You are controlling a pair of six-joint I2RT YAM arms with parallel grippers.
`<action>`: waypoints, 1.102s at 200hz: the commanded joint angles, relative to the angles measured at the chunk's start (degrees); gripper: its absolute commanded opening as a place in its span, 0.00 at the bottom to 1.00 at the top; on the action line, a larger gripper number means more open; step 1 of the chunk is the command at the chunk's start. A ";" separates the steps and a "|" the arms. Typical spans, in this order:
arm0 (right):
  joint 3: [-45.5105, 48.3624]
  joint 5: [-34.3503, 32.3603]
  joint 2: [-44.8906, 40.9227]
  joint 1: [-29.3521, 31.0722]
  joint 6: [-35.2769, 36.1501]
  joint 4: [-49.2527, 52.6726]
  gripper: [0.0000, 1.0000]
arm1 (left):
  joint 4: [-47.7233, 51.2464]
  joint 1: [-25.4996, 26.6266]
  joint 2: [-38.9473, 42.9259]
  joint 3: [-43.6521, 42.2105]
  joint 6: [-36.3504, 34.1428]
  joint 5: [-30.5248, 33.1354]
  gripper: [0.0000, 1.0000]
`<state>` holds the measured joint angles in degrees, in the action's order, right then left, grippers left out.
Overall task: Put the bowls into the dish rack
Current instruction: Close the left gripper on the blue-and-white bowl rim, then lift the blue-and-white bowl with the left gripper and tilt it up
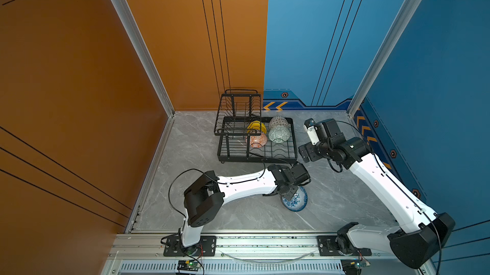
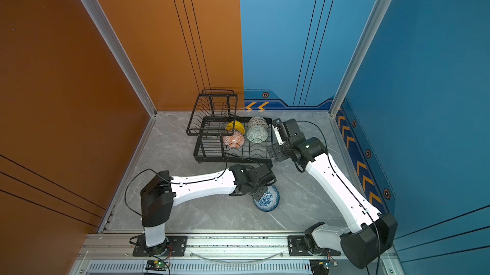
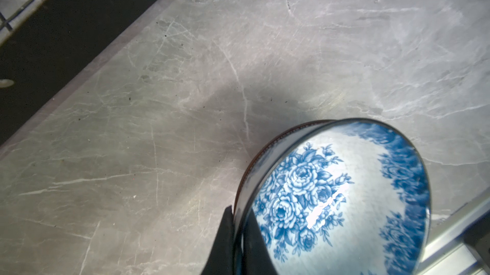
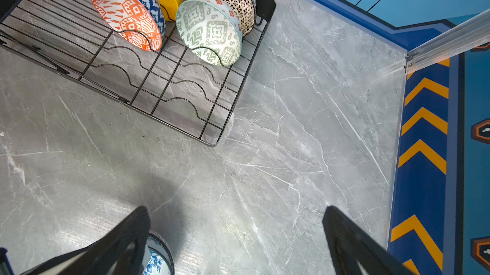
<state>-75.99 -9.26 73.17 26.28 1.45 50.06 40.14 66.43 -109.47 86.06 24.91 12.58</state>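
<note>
Left end effector (image 3: 238, 223) clamped on the rim of the blue floral bowl (image 1: 296, 203), one finger inside and one outside. The bowl is tilted, low at the tabletop (image 1: 252, 218); can't tell if lifted. Dish rack (image 1: 265, 151) lies just beyond, away from the robot base, left arm nearer. Front slots free; yellow bowl (image 1: 256, 126), orange bowl (image 1: 257, 140), dark-patterned bowl (image 1: 278, 122) and green bowl (image 1: 279, 135) stand on edge behind. Rack's front wall needs clearing. Right end effector (image 4: 236, 215) has fingers apart, empty, beside the rack's right end; may crowd.
</note>
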 commanded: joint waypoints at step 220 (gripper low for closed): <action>-6.38 21.06 -3.00 -10.86 -7.73 3.38 1.00 | 3.11 -9.45 19.68 -0.37 -2.62 3.69 0.00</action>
<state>-80.25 4.69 71.11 15.31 -3.03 51.09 43.55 59.75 -94.30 85.89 23.14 14.59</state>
